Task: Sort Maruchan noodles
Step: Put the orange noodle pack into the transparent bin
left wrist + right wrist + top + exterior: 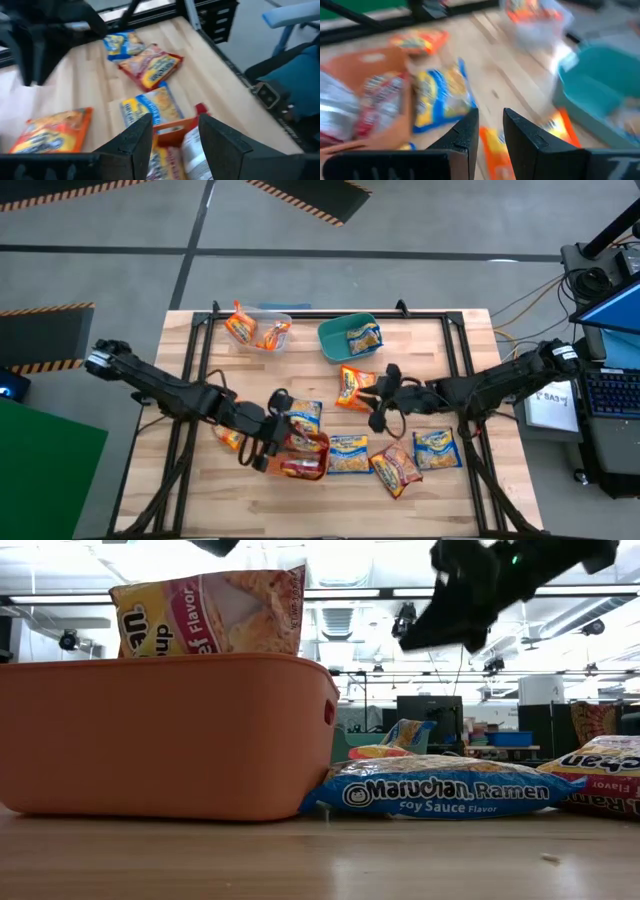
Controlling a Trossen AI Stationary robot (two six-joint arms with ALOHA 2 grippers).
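Fingers of left gripper (172, 132) apart, empty, above orange tub (312, 455); right gripper (490, 125) fingers narrowly apart, empty, over orange packet (353, 387).

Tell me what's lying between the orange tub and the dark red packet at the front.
A blue noodle packet lies between the orange tub and the dark red packet; the high view shows it.

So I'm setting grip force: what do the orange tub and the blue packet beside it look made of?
The orange tub looks like matte moulded plastic: smooth, even walls and a rounded rim. The blue Maruchan packet looks like thin glossy plastic film: printed, puffy, with crimped ends.
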